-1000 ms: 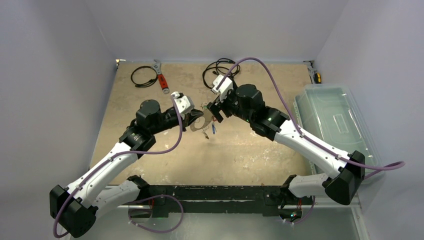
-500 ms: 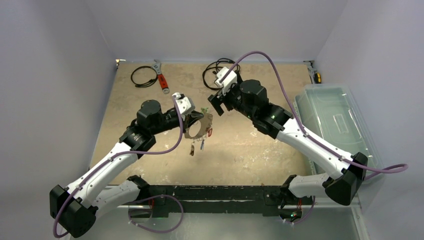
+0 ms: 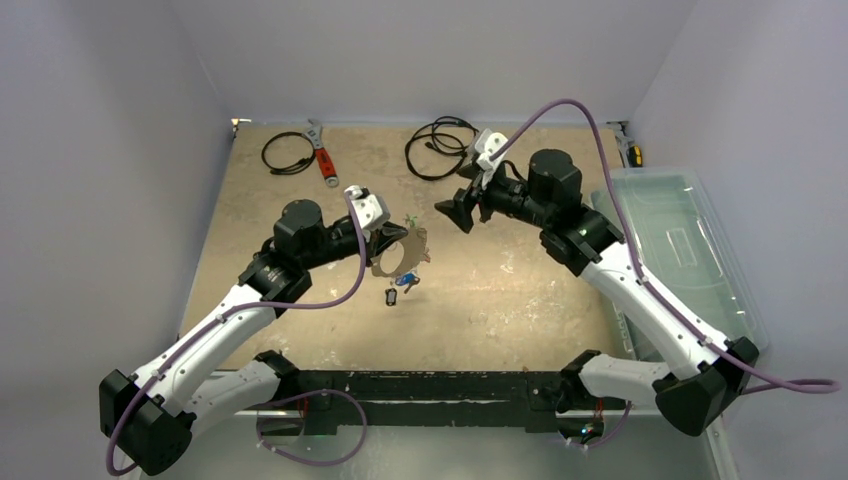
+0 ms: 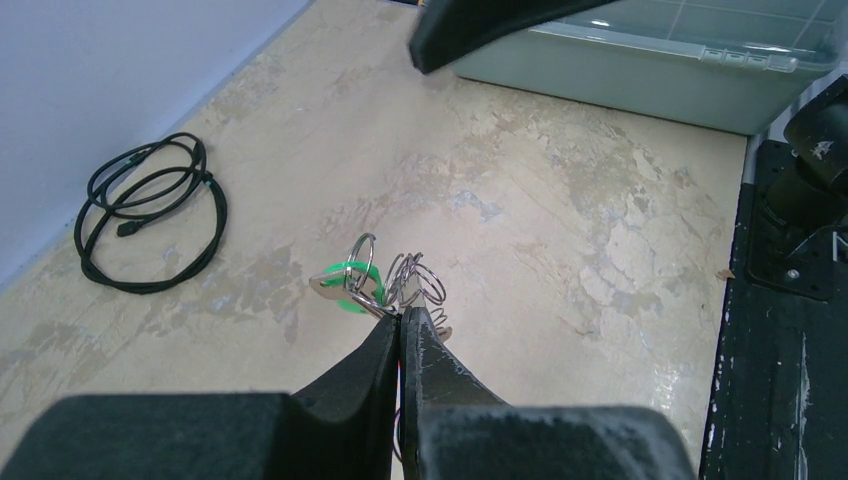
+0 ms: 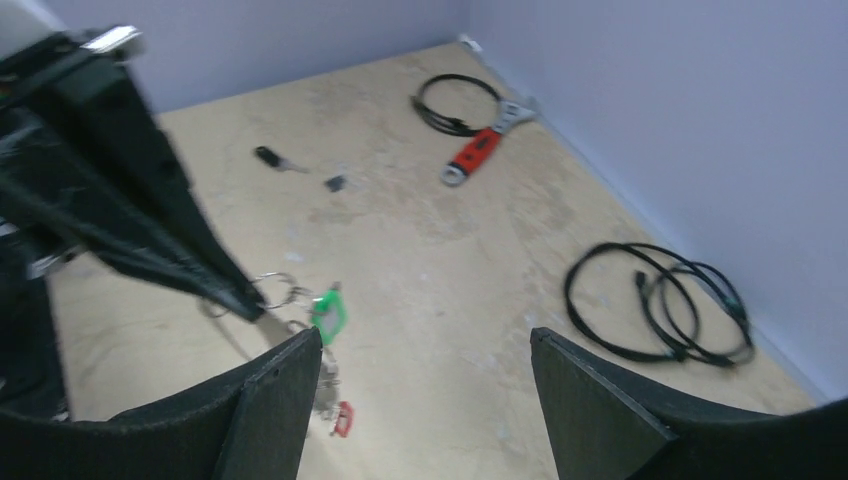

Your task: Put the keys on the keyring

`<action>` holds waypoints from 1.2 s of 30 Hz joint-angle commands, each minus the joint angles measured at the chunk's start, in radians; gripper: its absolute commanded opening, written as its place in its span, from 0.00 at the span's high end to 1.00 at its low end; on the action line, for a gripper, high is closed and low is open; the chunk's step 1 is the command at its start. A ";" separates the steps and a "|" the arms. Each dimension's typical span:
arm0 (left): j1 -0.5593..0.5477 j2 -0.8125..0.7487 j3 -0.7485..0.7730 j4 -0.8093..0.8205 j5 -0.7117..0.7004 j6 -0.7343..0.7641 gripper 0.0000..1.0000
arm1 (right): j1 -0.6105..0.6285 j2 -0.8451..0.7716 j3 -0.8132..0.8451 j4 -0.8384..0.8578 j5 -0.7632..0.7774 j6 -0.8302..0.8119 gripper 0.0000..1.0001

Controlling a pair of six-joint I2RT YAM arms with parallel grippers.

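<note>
Away from bin (image 3: 680,240), left gripper (image 3: 386,238) holds keyring (image 3: 415,246).

Worn beige table (image 3: 520,290) — wrench (image 3: 322,157), cable coils (image 4: 208,185), bin (image 3: 670,250), possibly keys (image 3: 398,291).

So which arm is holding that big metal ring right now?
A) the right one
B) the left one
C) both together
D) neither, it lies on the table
B: the left gripper is shut on the keyring, while the right gripper stands open, empty and apart from it.
</note>
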 commanded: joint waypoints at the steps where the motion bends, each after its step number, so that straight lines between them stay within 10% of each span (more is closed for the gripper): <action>1: -0.004 -0.025 0.043 0.048 0.042 0.004 1.00 | 0.009 0.012 0.006 -0.020 -0.283 -0.034 0.23; 13: -0.004 -0.046 0.022 0.078 0.157 0.013 1.00 | 0.009 0.046 0.062 -0.121 -0.469 -0.126 0.44; 26: -0.018 -0.033 0.009 0.107 0.293 0.007 1.00 | -0.007 0.099 0.201 -0.285 -0.621 -0.242 0.31; 36: -0.026 -0.029 0.011 0.109 0.316 0.001 1.00 | -0.020 0.279 0.387 -0.563 -0.741 -0.402 0.44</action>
